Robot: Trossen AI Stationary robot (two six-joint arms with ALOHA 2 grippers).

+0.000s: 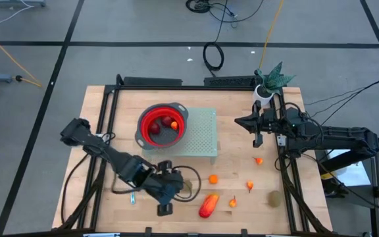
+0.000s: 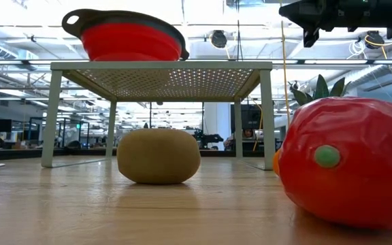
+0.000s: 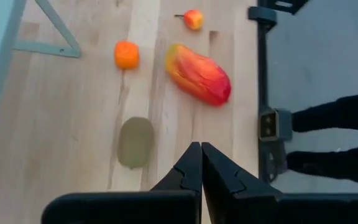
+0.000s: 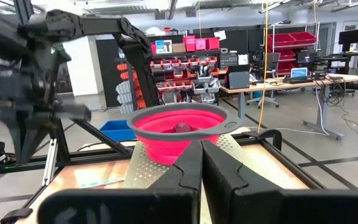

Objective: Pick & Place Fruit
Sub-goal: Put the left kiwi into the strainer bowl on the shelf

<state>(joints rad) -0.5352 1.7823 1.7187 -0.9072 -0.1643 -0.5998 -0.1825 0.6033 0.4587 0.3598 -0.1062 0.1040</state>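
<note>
Red bowl [image 1: 163, 125] w/ three fruits sits on perforated stand [image 1: 202, 135], mid-desk. Left gripper [image 1: 165, 209], pressed together, empty, near front edge beside brown-green oval [image 3: 135, 142]. Elongated red-orange piece [image 1: 208, 205] lies diagonal. Right gripper [image 1: 256, 139] pressed together, off stand's right side.

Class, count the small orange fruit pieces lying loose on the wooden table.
4: one beside the long red-orange fruit, one right of that fruit, one, one farthest right. More may be hidden.

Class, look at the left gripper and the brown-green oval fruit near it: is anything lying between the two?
Nothing visible does. The shut left gripper points over bare wooden table, with the brown-green oval fruit just beside its tips. The elongated red-orange fruit and small orange fruit lie farther off.
</note>
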